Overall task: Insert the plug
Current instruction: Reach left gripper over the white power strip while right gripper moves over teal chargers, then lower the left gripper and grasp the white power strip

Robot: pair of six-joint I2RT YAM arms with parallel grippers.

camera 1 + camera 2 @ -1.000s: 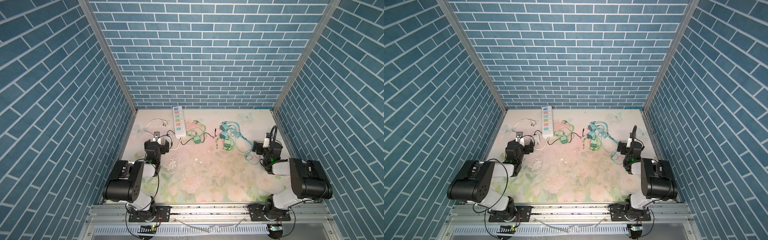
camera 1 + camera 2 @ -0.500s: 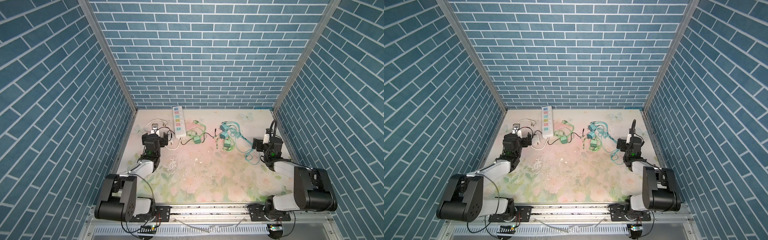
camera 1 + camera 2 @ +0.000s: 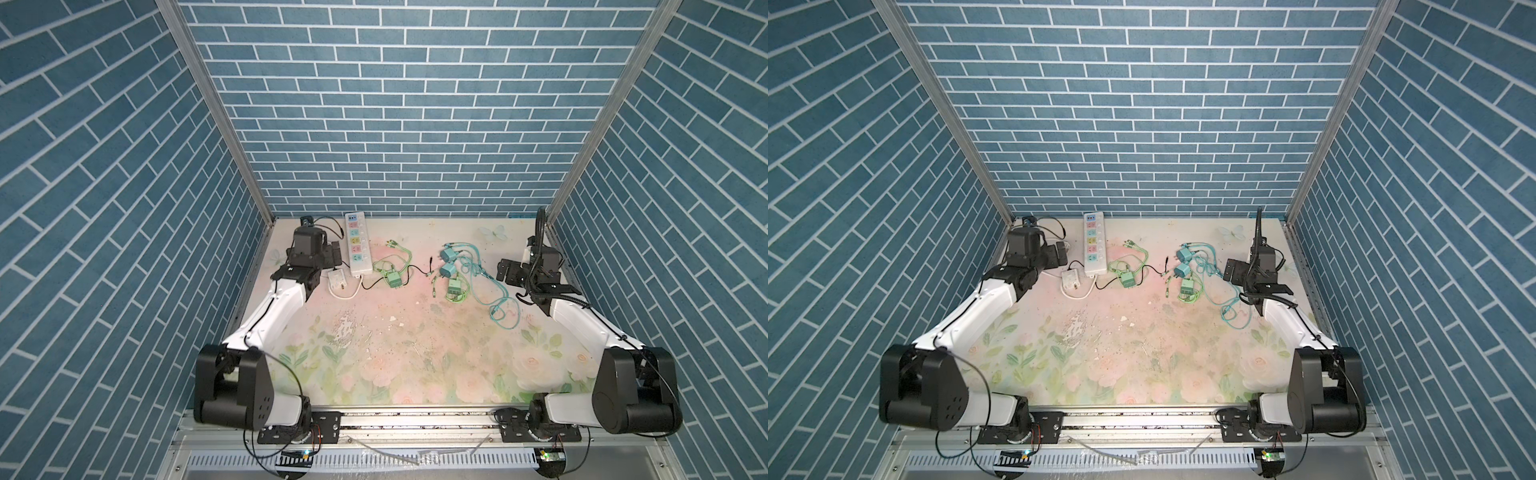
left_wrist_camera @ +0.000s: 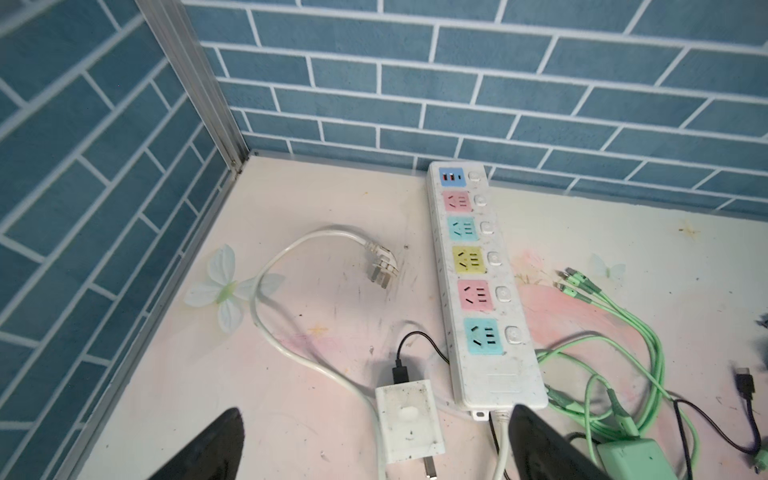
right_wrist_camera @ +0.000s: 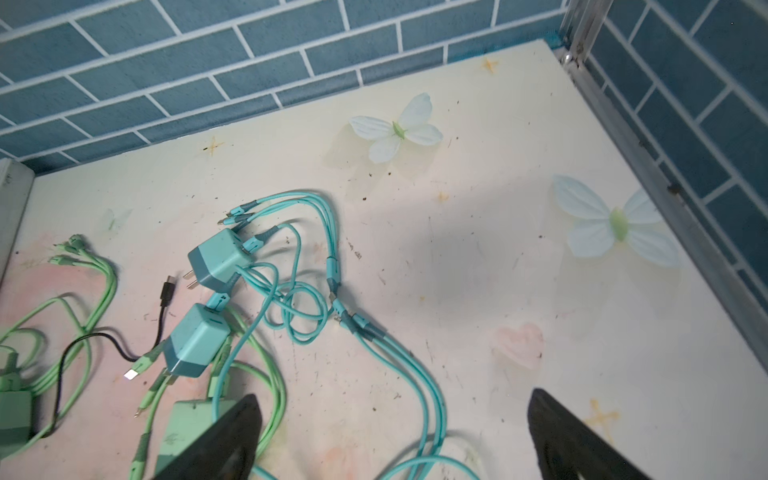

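A white power strip [image 3: 357,243] [image 3: 1093,243] [image 4: 478,282] with several coloured sockets lies at the back of the table, and no plug sits in any of them. A white charger plug [image 3: 336,279] [image 3: 1070,279] [image 4: 409,419] on a black cable lies flat next to the strip's near end. My left gripper [image 3: 336,255] [image 3: 1060,254] [image 4: 376,440] hovers open over it, one finger on each side, touching nothing. My right gripper [image 3: 508,272] [image 3: 1232,272] [image 5: 395,419] is open and empty above teal cables [image 5: 415,374].
Two teal chargers [image 5: 220,257] [image 5: 195,340] and a green charger [image 5: 187,428] lie tangled in cables at mid-table. Another green charger [image 3: 392,279] [image 4: 636,457] sits right of the strip. The strip's own three-pin plug [image 4: 380,266] lies just left of it.
Both arms have unfolded and reached towards the back of the table, the left one to the strip's near end and the right one to the teal cables. Both grippers stayed open.
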